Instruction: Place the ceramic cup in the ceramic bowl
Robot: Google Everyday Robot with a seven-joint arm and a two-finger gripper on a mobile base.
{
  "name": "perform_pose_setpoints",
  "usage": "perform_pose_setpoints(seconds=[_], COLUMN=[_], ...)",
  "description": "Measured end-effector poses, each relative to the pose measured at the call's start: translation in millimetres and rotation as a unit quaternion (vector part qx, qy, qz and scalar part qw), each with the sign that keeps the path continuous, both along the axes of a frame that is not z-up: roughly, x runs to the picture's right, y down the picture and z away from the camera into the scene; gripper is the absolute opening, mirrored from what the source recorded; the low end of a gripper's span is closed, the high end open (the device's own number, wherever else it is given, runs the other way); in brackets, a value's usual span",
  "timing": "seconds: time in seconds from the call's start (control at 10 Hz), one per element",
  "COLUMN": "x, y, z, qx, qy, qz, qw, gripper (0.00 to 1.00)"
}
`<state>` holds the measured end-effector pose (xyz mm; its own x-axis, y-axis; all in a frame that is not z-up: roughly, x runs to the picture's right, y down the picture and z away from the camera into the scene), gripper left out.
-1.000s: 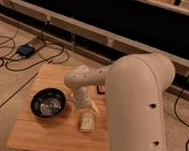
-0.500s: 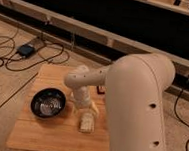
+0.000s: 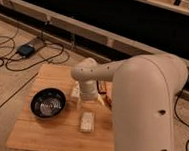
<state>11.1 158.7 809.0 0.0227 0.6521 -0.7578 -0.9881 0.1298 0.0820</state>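
Observation:
The ceramic bowl (image 3: 48, 104), wide and black with a glossy speckled inside, sits on the left part of the wooden table (image 3: 37, 135). My white arm reaches in from the right and bends down over the table's middle. The gripper (image 3: 92, 96) hangs low, just right of the bowl and close above the tabletop. A slim whitish upright thing (image 3: 76, 92) stands right at the gripper's left side, between it and the bowl; I cannot tell whether it is the cup or the bottle. No other cup shows; the arm hides the table behind it.
A flat beige block (image 3: 87, 121) lies on the table in front of the gripper. Black cables (image 3: 9, 62) and a small dark box (image 3: 26, 49) lie on the floor to the left. A long dark wall base runs across the back.

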Motion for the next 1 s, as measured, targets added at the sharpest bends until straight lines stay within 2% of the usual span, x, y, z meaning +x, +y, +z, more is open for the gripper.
perform_pose_setpoints(seconds=[0.4,0.6,0.8,1.0], x=[38.8,61.5,79.0,88.5], y=[-44.6,-54.7,-61.3,-59.3], z=[-13.4,-22.5,-34.3,-45.4], qx=[0.049,0.065,0.076,0.078], qy=[0.007,0.016,0.024,0.029], qz=[0.048,0.071,0.081,0.086], qw=[0.9976,0.9953,0.9935,0.9928], gripper=[0.80,0.80,0.80,0.80])
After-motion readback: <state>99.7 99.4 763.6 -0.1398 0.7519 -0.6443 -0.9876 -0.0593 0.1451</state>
